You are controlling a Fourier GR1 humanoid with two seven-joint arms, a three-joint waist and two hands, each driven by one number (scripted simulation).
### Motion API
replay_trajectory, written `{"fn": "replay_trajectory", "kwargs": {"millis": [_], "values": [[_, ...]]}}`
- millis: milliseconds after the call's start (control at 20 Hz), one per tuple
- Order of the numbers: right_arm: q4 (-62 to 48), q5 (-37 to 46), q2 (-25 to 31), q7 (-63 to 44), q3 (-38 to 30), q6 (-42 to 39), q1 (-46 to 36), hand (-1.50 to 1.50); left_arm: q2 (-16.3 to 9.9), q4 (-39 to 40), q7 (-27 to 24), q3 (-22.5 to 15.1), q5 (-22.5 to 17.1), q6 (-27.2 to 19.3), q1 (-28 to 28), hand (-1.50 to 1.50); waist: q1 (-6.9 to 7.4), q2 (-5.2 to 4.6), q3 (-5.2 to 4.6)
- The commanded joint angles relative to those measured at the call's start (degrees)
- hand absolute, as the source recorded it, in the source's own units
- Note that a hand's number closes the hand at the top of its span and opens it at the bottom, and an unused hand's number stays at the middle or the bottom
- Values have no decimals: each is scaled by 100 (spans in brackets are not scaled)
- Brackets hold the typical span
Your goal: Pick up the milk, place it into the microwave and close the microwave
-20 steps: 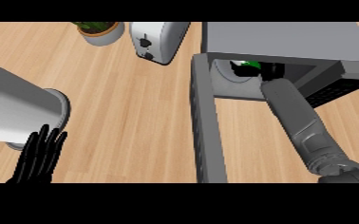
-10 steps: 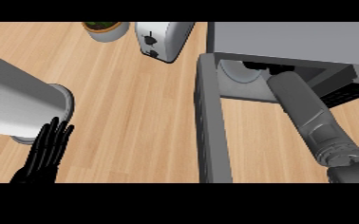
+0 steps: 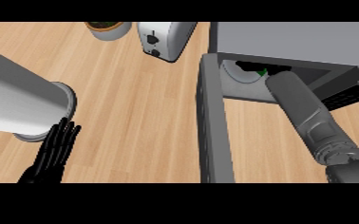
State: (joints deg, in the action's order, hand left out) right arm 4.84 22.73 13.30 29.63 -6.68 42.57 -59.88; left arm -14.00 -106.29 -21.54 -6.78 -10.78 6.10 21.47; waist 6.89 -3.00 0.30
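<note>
The grey microwave [image 3: 288, 40] stands at the upper right with its door [image 3: 210, 123] swung open toward me. My right forearm [image 3: 305, 111] reaches into the cavity. Of the right hand [image 3: 247, 67], only a dark bit shows under the microwave's top edge. A small green sliver of the milk [image 3: 261, 72] peeks out beside the wrist, above the white turntable [image 3: 238, 73]; the rest of the carton is hidden. My left hand [image 3: 54, 148] rests open at the lower left, fingers pointing up.
A white toaster [image 3: 165, 40] and a potted plant [image 3: 107, 28] stand at the back of the wooden counter [image 3: 133, 109]. A large grey cylinder [image 3: 32, 104] stands at the left, just above my left hand.
My right forearm has pushed deeper into the microwave, and the milk, plainly visible a second ago, is now almost hidden. The view has shifted, so the cylinder and left hand show farther right and higher.
</note>
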Motion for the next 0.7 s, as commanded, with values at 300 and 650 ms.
{"fn": "replay_trajectory", "kwargs": {"millis": [300, 650], "values": [[280, -510, -437, 880, -486, -748, 270, -150, 107, 125, 39, -165, 15, 85, -238, -150, -153, 45, 3], [247, -872, -441, 1270, -855, -1261, 541, -150, 256, -193, -60, -446, 282, -22, 80, -150, -229, 128, -5]]}}
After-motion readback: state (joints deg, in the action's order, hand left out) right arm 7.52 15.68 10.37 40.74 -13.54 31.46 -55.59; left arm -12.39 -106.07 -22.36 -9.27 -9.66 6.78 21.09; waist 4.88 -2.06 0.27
